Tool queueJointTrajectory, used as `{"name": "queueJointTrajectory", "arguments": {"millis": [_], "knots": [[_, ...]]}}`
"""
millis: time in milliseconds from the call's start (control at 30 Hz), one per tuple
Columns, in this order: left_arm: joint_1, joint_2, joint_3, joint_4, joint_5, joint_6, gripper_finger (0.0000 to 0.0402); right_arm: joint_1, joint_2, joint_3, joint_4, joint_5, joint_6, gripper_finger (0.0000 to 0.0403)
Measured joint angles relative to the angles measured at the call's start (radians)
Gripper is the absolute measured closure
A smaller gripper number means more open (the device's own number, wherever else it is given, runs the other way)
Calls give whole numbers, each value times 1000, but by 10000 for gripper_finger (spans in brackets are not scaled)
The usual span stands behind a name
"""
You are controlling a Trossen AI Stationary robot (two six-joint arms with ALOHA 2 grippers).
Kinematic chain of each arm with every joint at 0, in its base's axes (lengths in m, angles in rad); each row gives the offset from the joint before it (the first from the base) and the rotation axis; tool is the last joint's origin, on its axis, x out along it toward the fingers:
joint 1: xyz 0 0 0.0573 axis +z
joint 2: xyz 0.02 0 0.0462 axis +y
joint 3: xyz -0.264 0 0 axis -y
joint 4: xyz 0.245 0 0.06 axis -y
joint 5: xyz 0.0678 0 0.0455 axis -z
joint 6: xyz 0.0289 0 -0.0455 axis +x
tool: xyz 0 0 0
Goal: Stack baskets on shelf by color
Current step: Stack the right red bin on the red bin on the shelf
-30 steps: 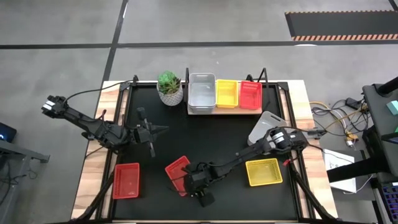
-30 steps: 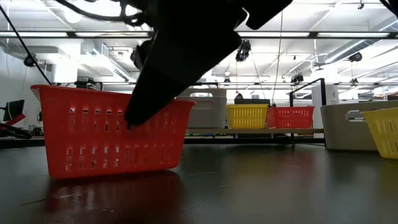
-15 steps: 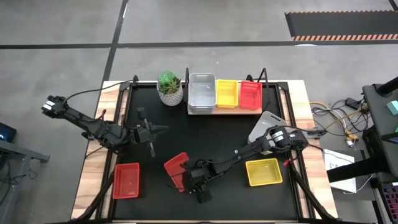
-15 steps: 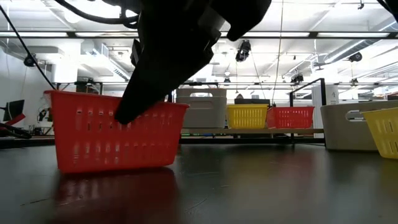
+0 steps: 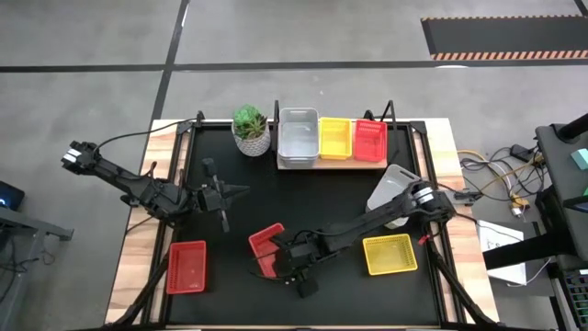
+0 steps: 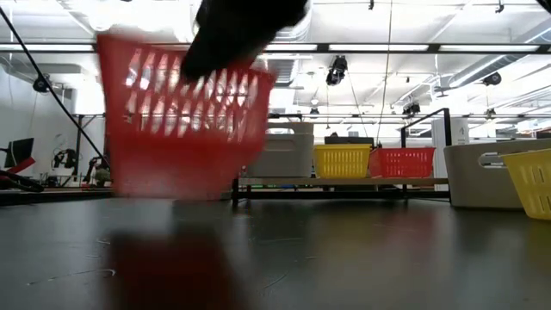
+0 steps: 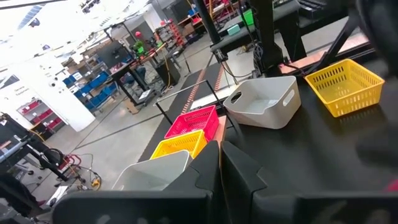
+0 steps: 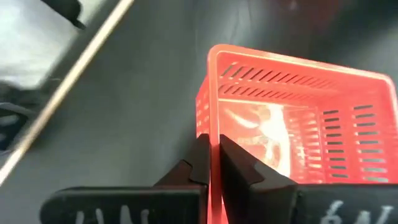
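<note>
In the high view, the right tool sits near the front of the tabletop, closed on the rim of a red basket. The left tool waits toward the left side, shut and empty. A second red basket lies at the front left and a loose yellow basket at the front right, with a loose grey basket behind the yellow one. The shelf at the back carries a grey basket, a yellow basket and a red basket side by side, next to a potted plant. In the low view, the gripped basket hangs tilted, clear of the tabletop. In the left wrist view, that arm's fingers are pressed together on nothing. In the right wrist view, the fingers pinch one wall of the basket between them. To perform the carry well, raise the basket above the shelf rim, level it, align it over the red one on the shelf, and lower it squarely so it nests.
</note>
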Motion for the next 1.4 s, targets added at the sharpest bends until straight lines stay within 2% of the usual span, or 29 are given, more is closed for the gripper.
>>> {"name": "queueJointTrajectory", "arguments": {"millis": [167,367,567,767,933,1133,1267,1400], "knots": [[0,4,8,2,-3,9,402,5,-131,0,-89,26,-33,393],[0,3,9,2,-3,9,402,-14,-285,0,-283,207,-105,394],[-1,2,9,4,-3,11,402,-92,-411,-29,-395,311,-109,394],[0,12,8,35,-2,26,402,-207,-554,-173,-395,315,-100,394],[0,27,1,37,2,26,402,-324,-717,-363,-372,358,-103,394],[0,33,-1,53,1,26,402,-506,-909,-595,-286,357,-133,394],[0,33,3,51,1,32,402,-633,-990,-701,-218,299,-152,394],[0,29,16,61,1,15,402,-732,-1014,-753,-189,237,-182,394]]}}
